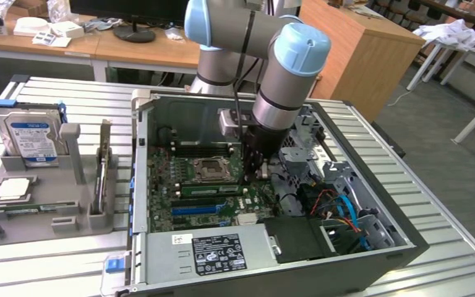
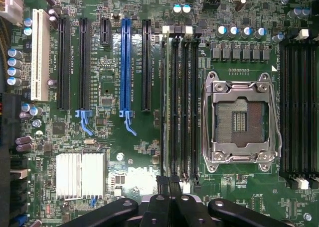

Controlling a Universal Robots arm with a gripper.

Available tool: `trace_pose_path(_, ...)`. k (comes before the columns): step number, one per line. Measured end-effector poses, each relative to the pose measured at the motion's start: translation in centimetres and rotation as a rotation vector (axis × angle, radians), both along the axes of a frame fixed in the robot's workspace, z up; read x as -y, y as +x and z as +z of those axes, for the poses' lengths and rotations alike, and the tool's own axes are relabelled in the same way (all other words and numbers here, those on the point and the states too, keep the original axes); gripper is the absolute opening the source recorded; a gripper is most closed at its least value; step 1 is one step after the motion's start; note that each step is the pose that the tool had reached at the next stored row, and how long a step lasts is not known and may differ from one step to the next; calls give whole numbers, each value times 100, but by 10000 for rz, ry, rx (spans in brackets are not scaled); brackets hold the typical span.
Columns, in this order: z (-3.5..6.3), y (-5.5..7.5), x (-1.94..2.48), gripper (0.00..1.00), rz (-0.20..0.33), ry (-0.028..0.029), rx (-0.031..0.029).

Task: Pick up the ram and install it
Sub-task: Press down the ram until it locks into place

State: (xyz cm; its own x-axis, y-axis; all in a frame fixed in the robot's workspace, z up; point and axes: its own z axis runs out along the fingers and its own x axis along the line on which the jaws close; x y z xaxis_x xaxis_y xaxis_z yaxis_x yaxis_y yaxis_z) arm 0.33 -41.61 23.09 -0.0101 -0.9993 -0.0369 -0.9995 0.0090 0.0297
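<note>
The ram (image 1: 209,189) is a narrow green stick standing on edge in a memory slot just in front of the silver processor socket (image 1: 211,169) on the motherboard. In the wrist view its thin top edge (image 2: 165,107) runs along the outermost of the black slots (image 2: 182,107) beside the socket (image 2: 241,118). My gripper (image 1: 258,174) is down inside the open computer case, close over one end of that slot row. Its black fingers (image 2: 174,183) are pressed together with nothing between them, so the gripper (image 2: 168,183) is shut and holds nothing.
The grey case walls (image 1: 143,161) ring the motherboard, with the power supply (image 1: 213,250) at the front and cables (image 1: 341,210) on the exterior view's right. A grey holder (image 1: 52,198) outside the case carries a blue-labelled hard drive (image 1: 29,133) and a square chip (image 1: 15,189).
</note>
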Motion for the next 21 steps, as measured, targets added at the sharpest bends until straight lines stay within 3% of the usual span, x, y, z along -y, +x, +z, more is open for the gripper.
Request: trace_pose_path(21,-47,-1,-9,11,0,0,4)
